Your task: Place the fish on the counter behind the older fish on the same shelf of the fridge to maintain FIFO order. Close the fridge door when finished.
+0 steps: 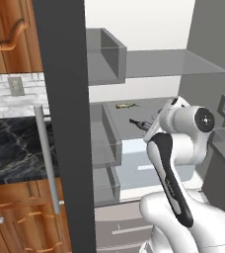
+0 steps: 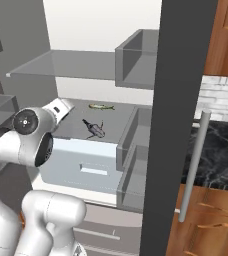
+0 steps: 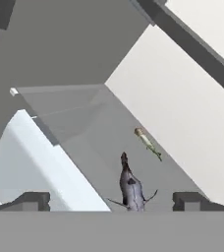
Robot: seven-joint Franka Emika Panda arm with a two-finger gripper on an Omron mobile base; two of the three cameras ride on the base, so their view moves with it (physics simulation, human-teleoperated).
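The slender grey-green and tan fish (image 1: 126, 105) (image 2: 101, 106) (image 3: 147, 142) lies at the back of the flat grey shelf (image 1: 156, 109) (image 2: 75, 125) of the open fridge. In front of it lies the older fish (image 1: 140, 123) (image 2: 94, 128) (image 3: 131, 189), dark grey, apart from the first. My gripper (image 3: 111, 199) stands open just short of the dark fish, its fingertips (image 3: 33, 199) wide apart and holding nothing. The white hand (image 2: 62, 107) hovers at the shelf's front corner. Black marble counter (image 1: 16, 148) (image 2: 221, 145) flanks the fridge.
Both fridge doors (image 1: 65, 123) (image 2: 178, 100) stand open, with bar handles (image 1: 46, 158) (image 2: 193, 165) and grey door bins (image 1: 104, 54) (image 2: 136, 55). A clear glass shelf (image 1: 183, 62) (image 2: 61, 62) hangs above. Pale blue-white drawers (image 1: 144, 165) (image 2: 86, 167) sit under the shelf.
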